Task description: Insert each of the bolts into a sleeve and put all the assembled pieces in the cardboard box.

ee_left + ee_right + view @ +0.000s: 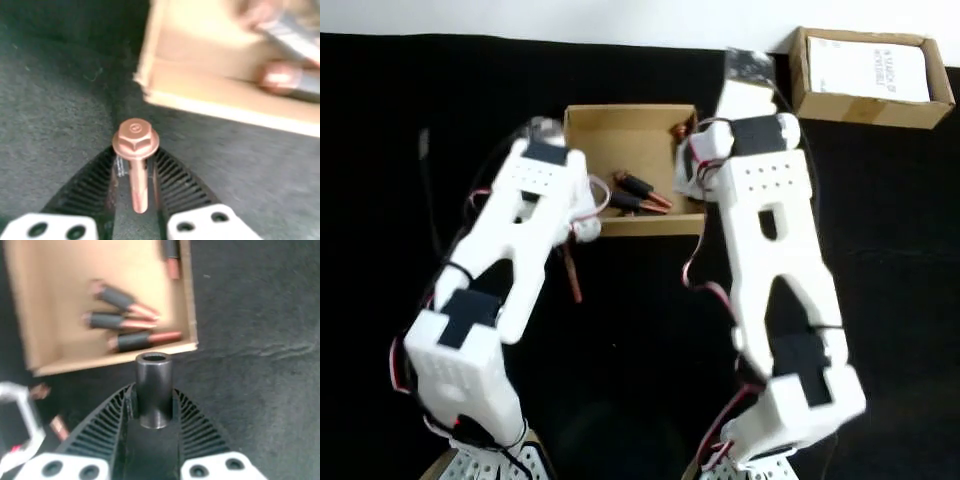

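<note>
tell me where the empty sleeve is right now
In the right wrist view the sleeve sits clamped in the right gripper, just outside the cardboard box, by the wall nearest the assembled pieces lying inside.

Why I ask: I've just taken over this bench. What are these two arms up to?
The left gripper is shut on a copper bolt, and the right gripper is shut on a dark sleeve, both just outside the cardboard box. The two parts are not yet joined. Several assembled pieces already lie in the box.
</note>
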Tool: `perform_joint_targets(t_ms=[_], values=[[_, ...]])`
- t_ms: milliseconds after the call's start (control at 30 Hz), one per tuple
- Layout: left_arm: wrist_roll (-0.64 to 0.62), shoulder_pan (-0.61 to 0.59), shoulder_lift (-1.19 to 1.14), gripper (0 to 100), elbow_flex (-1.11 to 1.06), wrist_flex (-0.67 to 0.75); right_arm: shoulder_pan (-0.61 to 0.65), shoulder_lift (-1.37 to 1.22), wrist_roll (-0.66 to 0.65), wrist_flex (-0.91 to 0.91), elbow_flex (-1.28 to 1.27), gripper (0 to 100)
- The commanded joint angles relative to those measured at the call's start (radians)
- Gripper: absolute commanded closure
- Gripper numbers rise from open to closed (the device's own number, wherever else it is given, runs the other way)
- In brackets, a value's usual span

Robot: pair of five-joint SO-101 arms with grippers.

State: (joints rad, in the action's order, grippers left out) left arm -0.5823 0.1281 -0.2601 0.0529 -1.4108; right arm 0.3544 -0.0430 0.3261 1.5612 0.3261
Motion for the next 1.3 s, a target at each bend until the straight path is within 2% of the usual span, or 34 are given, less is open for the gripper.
perform_joint_targets(t_ms=[0,200,367,567,667,800,900,1033,1267], values=[[0.008,0.01,0.156,99,0.107,-0.054,0.056,0.145,-0.009,0.01,-0.004,99.1],[0.014,0.025,0.364,99,0.122,-0.123,0.15,0.286,-0.011,0.142,-0.024,99.1],[0.112,0.077,0.527,99,0.12,-0.233,0.199,0.38,-0.011,0.202,-0.064,99.1],[0.12,0.094,0.664,99,0.119,-0.315,0.338,0.638,-0.135,0.197,-0.32,99.1],[0.121,0.091,0.723,99,0.099,-0.338,0.381,0.791,-0.138,0.153,-0.478,99.1],[0.124,0.091,0.852,99,-0.045,-0.339,0.378,0.995,-0.138,0.05,-0.694,99.1],[0.199,0.091,0.972,99,-0.186,-0.334,0.378,1.145,-0.138,-0.054,-0.835,99.1],[0.23,0.091,1.136,99,-0.344,-0.236,0.383,1.328,-0.143,-0.237,-1.02,99.1],[0.229,0.096,1.386,99,-0.568,0.071,0.383,1.504,-0.143,-0.476,-1.244,99.1]])
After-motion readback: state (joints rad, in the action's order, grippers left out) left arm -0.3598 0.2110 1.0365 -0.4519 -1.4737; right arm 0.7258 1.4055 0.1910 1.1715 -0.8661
